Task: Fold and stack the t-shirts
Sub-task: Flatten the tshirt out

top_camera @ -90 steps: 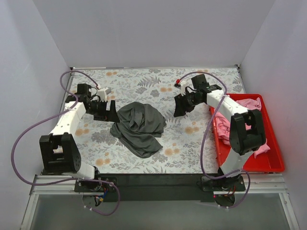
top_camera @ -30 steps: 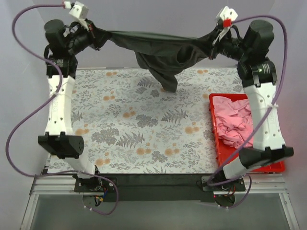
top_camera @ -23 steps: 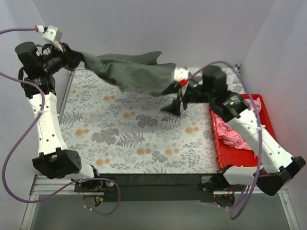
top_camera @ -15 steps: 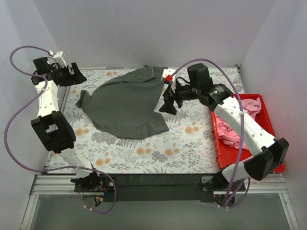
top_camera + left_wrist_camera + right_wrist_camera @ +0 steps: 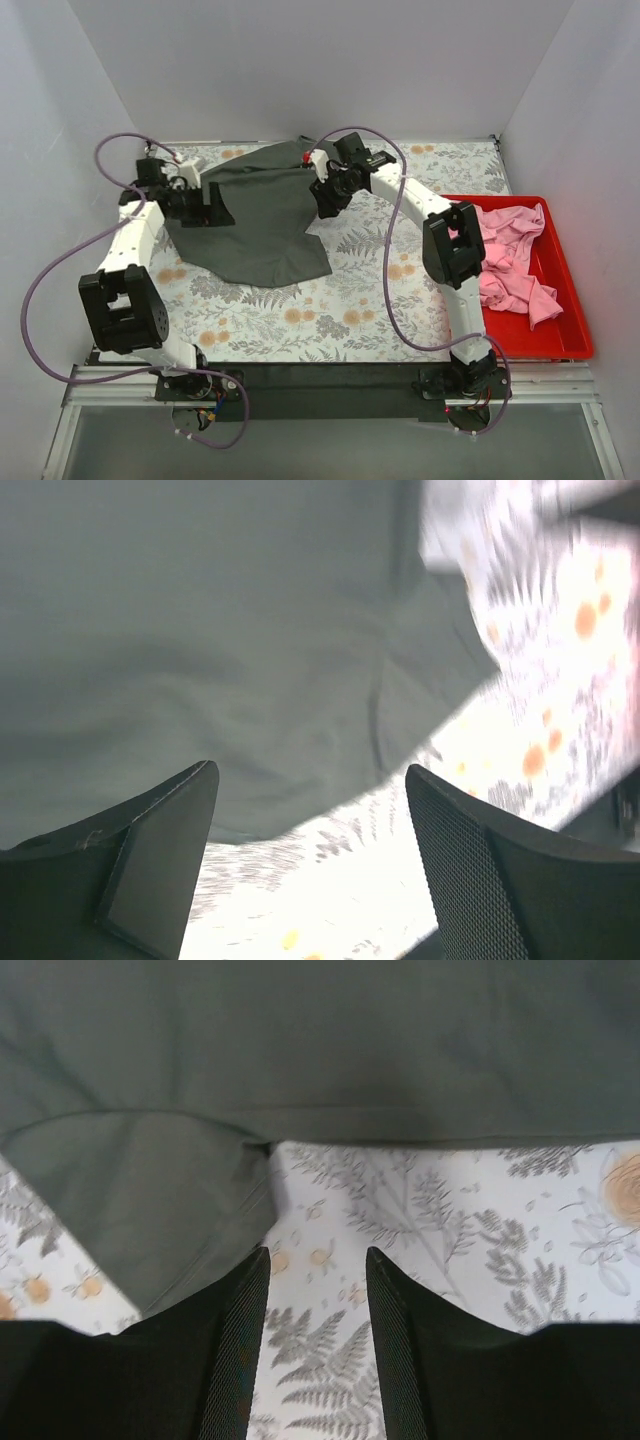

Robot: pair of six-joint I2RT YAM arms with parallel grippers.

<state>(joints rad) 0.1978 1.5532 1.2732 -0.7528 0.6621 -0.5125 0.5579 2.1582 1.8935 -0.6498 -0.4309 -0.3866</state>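
The dark charcoal grey t-shirt point(image 5: 258, 208) lies spread flat on the floral table cloth at the back centre-left. It also shows in the left wrist view point(image 5: 220, 630) and the right wrist view point(image 5: 320, 1040). My left gripper point(image 5: 212, 207) is open and empty over the shirt's left edge. My right gripper point(image 5: 328, 198) is open and empty at the shirt's right edge, its fingers point(image 5: 235, 1360) over bare cloth by a sleeve. The pink t-shirts point(image 5: 505, 255) lie crumpled in the red tray.
The red plastic tray point(image 5: 565, 335) stands along the table's right side. The floral table cloth point(image 5: 380, 300) covers the table. White walls close in the back and both sides. Purple cables loop beside both arms.
The arms lifted the grey shirt, swung it out in the air and laid it flat. Both grippers have let go; they are now raised above the shirt's left and right edges.
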